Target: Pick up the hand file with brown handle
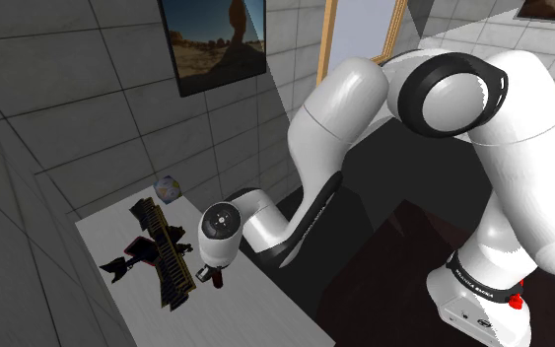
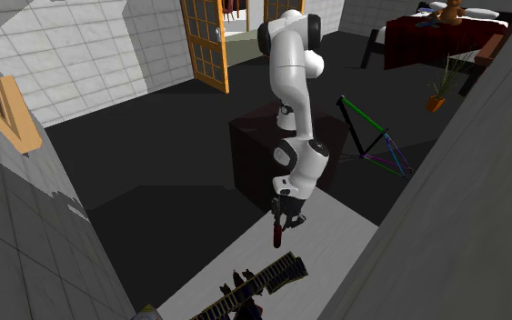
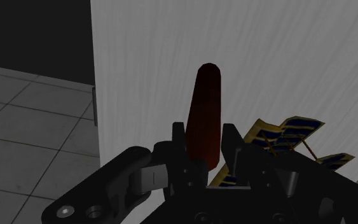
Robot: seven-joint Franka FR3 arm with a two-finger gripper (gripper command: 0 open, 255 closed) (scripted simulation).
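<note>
My black gripper [image 3: 203,145] is shut on the hand file [image 3: 205,108], whose dark reddish-brown handle sticks out beyond the fingertips, clasped on both sides. In the second exterior view the file [image 2: 277,235] hangs below the gripper [image 2: 286,216], pointing down over the pale table [image 2: 340,241] and seemingly off its surface. The shoulder view has the gripper [image 1: 211,277] low over the table [image 1: 265,315], with a bit of red-brown file [image 1: 217,281] between the fingers.
A long dark ribbed object [image 1: 167,251] lies on the table just beyond the gripper, a black spiky item [image 1: 127,262] beside it and a small faceted ball [image 1: 169,187] by the tiled wall. The table's edge [image 3: 92,76] drops to the floor.
</note>
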